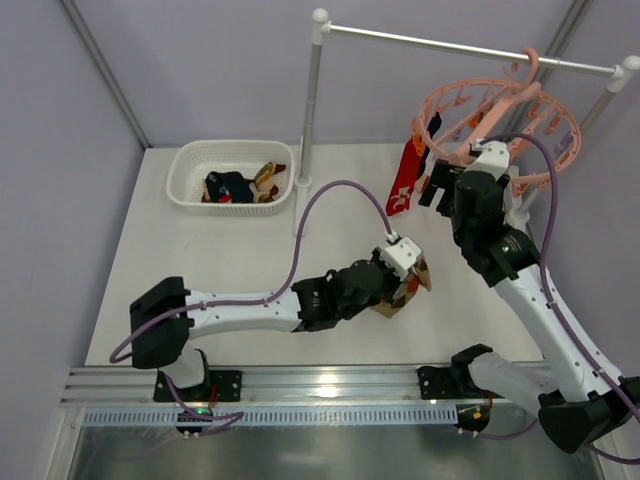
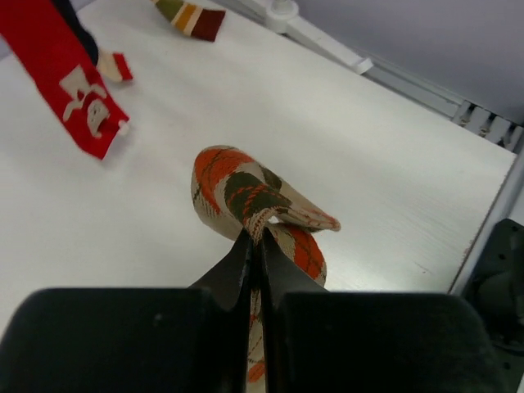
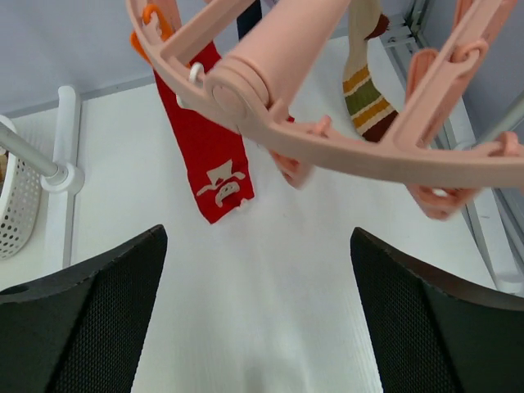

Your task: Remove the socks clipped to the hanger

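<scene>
White table [image 1: 200,270] — mesh basket [image 1: 182,186] far beyond the left pincer [image 2: 256,241], off to its left — the rail stand's post [image 1: 304,178] beside it
</scene>
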`<state>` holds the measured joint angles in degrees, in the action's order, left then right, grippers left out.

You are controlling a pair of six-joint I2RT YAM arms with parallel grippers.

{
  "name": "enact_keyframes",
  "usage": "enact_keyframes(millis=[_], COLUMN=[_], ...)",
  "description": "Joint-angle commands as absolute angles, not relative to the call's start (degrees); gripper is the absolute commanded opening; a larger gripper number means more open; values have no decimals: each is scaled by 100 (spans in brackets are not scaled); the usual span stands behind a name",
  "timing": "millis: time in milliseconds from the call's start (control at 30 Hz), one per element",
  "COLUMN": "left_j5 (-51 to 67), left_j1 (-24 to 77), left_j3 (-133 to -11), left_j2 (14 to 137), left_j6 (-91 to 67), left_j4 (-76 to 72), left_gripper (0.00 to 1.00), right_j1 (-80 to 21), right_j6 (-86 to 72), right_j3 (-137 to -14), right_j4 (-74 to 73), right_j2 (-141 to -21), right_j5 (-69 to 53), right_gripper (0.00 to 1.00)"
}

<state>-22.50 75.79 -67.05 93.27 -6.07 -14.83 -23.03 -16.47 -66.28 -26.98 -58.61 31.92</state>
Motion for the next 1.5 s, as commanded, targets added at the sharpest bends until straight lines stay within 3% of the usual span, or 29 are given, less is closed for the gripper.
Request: enact_keyframes(millis=[0,433,600,833,1200,1467], left_j5=[-2154,-344,-70,-307,-2239,-2593], left_j1=[7068,4098,2606,1356,686,677], left_j3=[-6311,-5572,-5915,-7258,-8586,-8491], left_j2=[8808,7998,7779,8146,9473,10010], left_j6=[-1123,-2381,-2619,-2347,-1899,-1459], left_j4=[-1687,-1425,-1029,-168,-123,-615], left_gripper=[0,0,0,0,0,0], right_j1=[-2329,-2320,-2320,-2022,-1635,-1564], right_j6=[-1608,-1836,-1934,-1837,-1749,-1758], right_j3=[-6347,-4616,-4070,-3534,-3358,-3305], right_j4=[-2294,-1495,-1327,-1196,-1116,-994], right_j2=[-5555,-5124,-4975,-4816,-4614,-4632], right_j5=[2927,2435,2382,1812,1354,1152], right_gripper=[93,99,100,100,100,100])
